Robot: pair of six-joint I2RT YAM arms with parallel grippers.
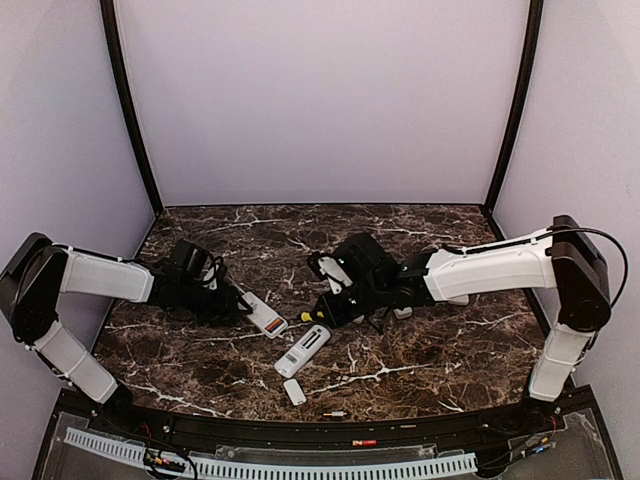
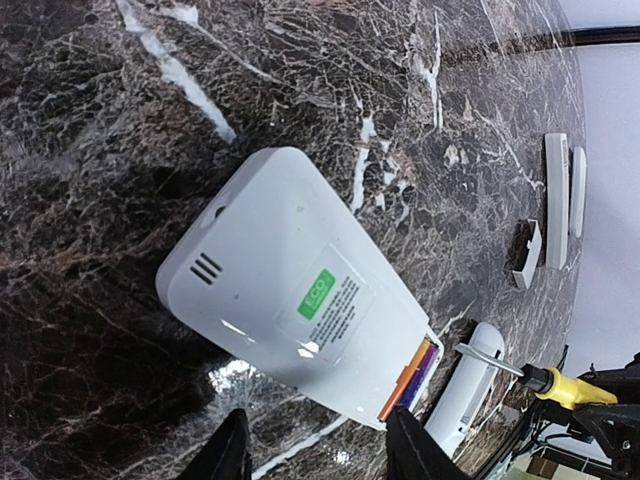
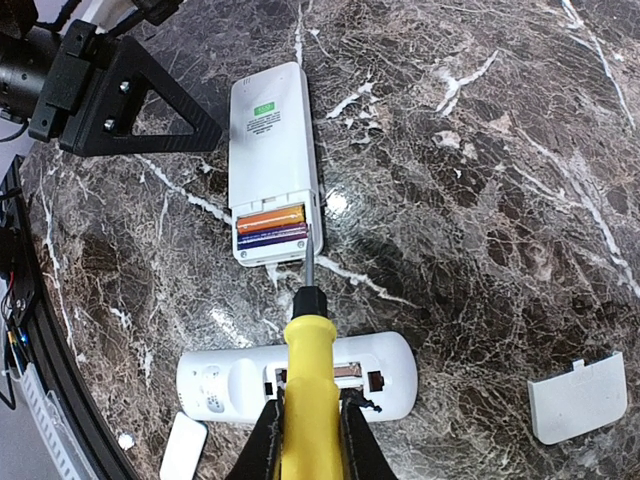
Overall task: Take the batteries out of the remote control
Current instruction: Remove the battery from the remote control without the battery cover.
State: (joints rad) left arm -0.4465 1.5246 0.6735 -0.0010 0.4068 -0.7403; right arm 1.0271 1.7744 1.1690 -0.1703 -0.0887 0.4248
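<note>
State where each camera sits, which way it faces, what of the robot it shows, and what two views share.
Top external: above and behind the robot, facing down on the table; left arm and right arm show.
Left wrist: on the left wrist, facing a face-down remote; left end effector at bottom.
Right wrist: facing down along the screwdriver in the right end effector.
Shared: both wrist views show that remote's batteries.

The white remote (image 2: 300, 300) carries a clear label on its back, and a green sticker (image 2: 318, 294) on that label reads "ECO". The lines of fine print (image 2: 347, 303) beside the sticker are too small to read. In the right wrist view the same green sticker is illegible.
</note>
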